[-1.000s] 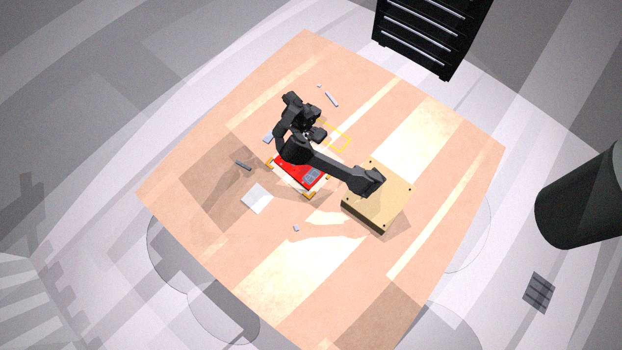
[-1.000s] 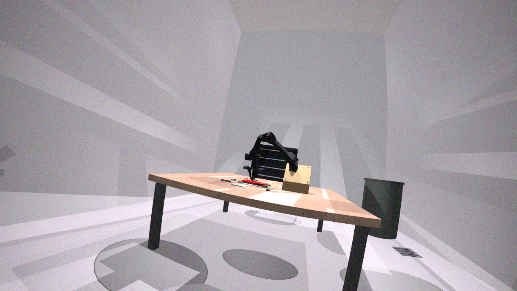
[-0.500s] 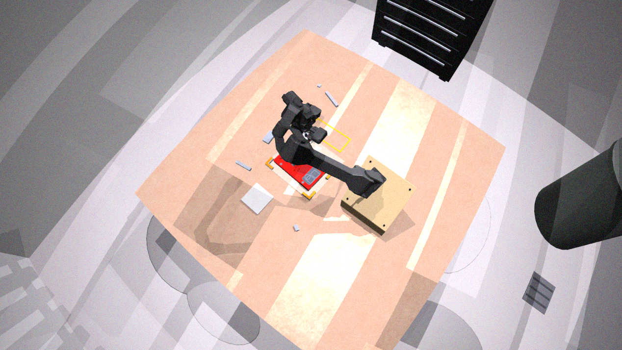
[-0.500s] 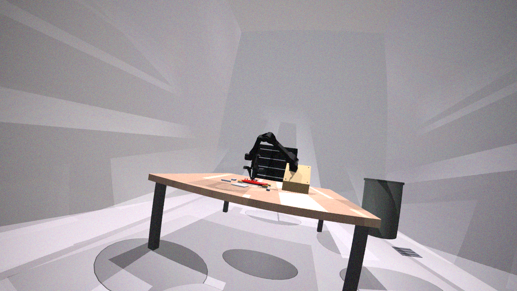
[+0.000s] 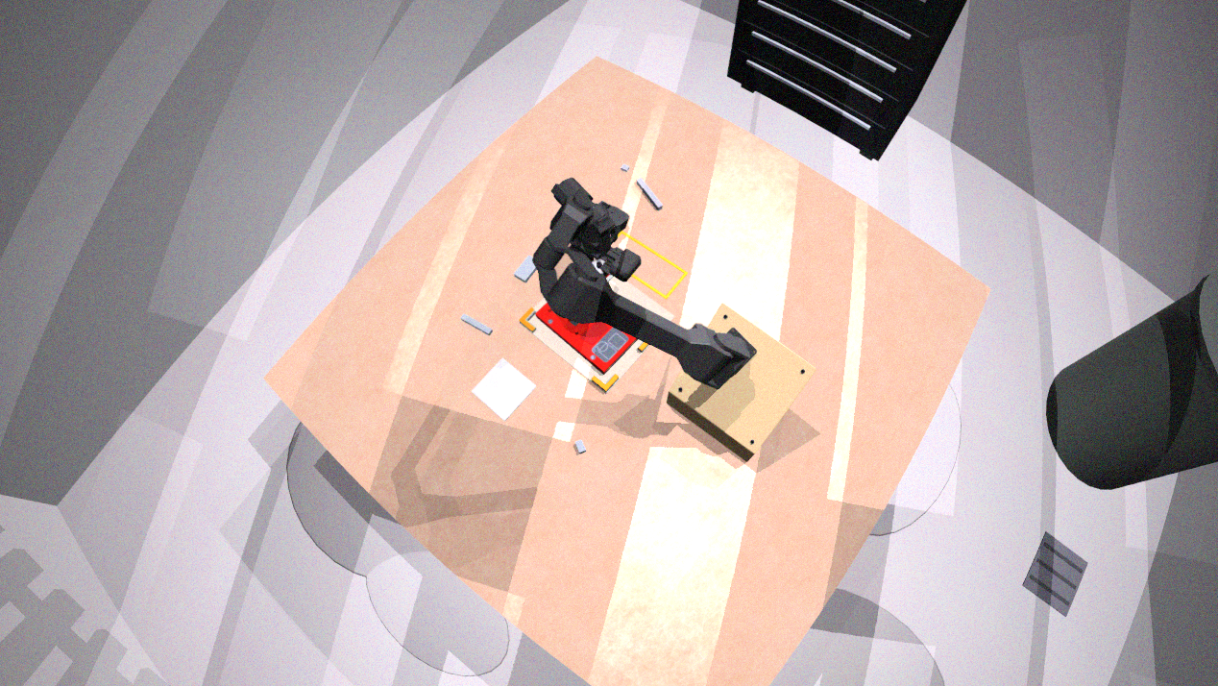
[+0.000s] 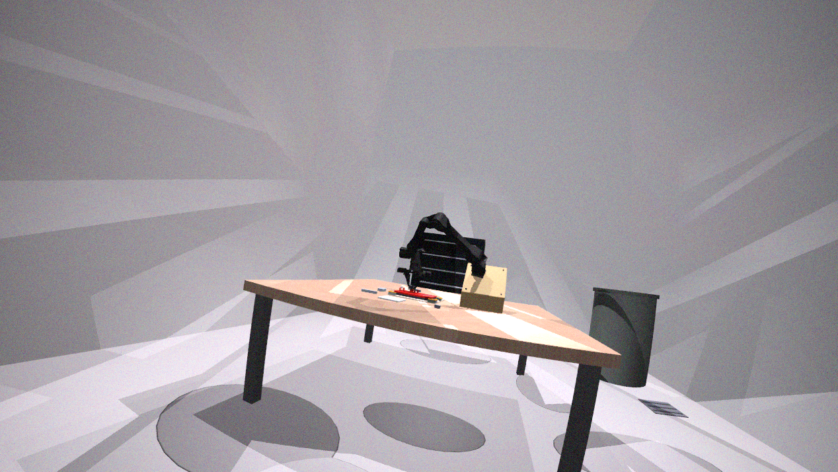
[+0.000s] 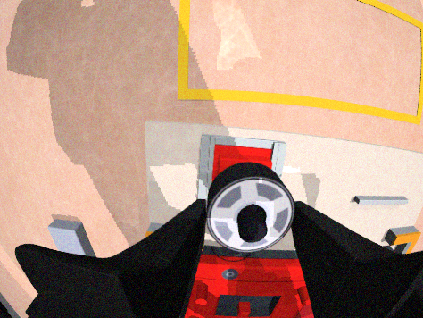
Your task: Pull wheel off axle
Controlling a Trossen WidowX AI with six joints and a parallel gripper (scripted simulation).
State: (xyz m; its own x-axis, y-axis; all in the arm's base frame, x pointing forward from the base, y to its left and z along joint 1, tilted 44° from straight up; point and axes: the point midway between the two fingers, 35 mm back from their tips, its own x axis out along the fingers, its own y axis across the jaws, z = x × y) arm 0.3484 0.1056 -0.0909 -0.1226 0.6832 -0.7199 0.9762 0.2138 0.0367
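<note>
The wheel [image 7: 277, 196], with a black tire and pale spoked hub, sits around the dark upright axle [image 7: 252, 225]. A red piece between grey side walls lies beneath it. My gripper [image 5: 603, 264] [image 6: 413, 285] [image 7: 249, 209] is shut on the wheel, with a fingertip on each side of its rim. How high the wheel sits on the axle cannot be told. The marked area, a yellow outline [image 5: 685, 273] [image 7: 183, 67], is on the table beyond the board and shows no object in it. Arm parts hide some of the wheel and outline in the top view.
A red housing [image 5: 558, 322] [image 7: 259, 268] sits on the pale board [image 7: 348, 165] beside the wheel, with orange corner pieces [image 5: 605, 383] around it. A tan block [image 5: 775, 357] [image 6: 488, 281] stands by the arm's base. A grey bar [image 5: 649, 194] and a white square [image 5: 503, 389] lie on the table.
</note>
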